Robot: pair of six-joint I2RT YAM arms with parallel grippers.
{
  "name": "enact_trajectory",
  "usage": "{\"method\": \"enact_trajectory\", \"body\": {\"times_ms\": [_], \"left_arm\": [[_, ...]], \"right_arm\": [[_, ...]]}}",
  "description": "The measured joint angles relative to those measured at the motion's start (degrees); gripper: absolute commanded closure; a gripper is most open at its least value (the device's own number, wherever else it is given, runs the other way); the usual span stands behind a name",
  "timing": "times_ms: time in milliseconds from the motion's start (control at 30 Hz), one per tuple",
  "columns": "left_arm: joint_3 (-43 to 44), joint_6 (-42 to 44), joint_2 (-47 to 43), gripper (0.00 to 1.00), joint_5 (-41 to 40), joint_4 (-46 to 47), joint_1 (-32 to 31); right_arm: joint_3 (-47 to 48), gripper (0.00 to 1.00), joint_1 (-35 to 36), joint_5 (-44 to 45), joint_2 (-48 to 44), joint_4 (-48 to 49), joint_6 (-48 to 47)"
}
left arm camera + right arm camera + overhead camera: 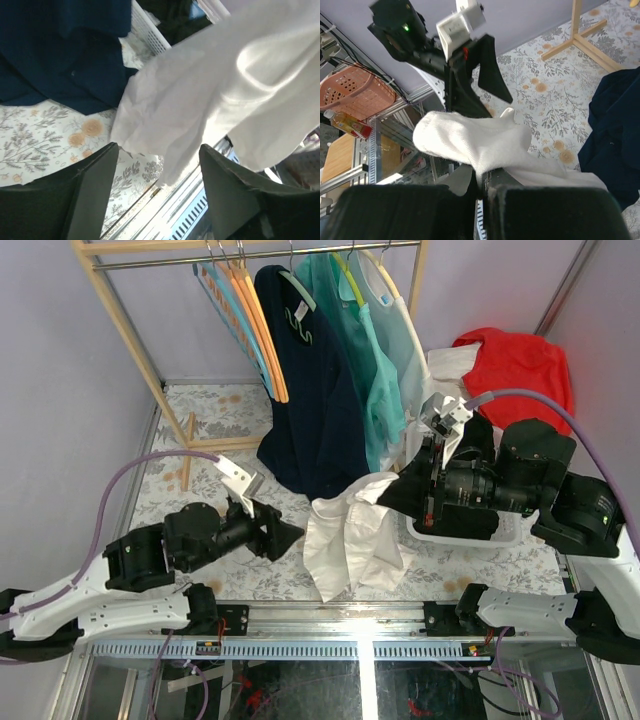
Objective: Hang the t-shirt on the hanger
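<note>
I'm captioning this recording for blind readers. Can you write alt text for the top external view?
The right gripper holds a white t-shirt up by a pinched fold, the cloth drooping toward a floral table beside the open left gripper. Behind them, a wooden rack carries a navy shirt and teal shirts.

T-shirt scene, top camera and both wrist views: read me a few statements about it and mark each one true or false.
1. The right gripper has its jaws shut on the t-shirt. True.
2. The left gripper has its jaws clamped on the t-shirt. False: they stand open, not closed on it.
3. A navy shirt hangs on the rack. True.
4. The t-shirt hangs on the rack. False: it drapes from the right gripper, away from the rack.
</note>
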Motion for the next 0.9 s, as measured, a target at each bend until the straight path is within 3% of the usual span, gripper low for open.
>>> {"method": "enact_trajectory", "body": {"times_ms": [233, 267, 900], "left_arm": [[-8.9, 0.5, -6.0, 0.09, 7.9, 6.7, 0.0], [-9.5, 0.5, -6.8, 0.01, 8.8, 7.6, 0.0], [-16.8, 2.9, 0.2, 0.02, 15.6, 20.3, 0.0]], "right_arm": [[2.8, 1.0, 0.0, 0.3, 1.4, -1.4, -0.8], [3.0, 1.0, 0.0, 0.4, 1.5, -1.6, -0.9], [3.1, 1.0, 0.0, 0.4, 1.3, -3.0, -1.1]]}}
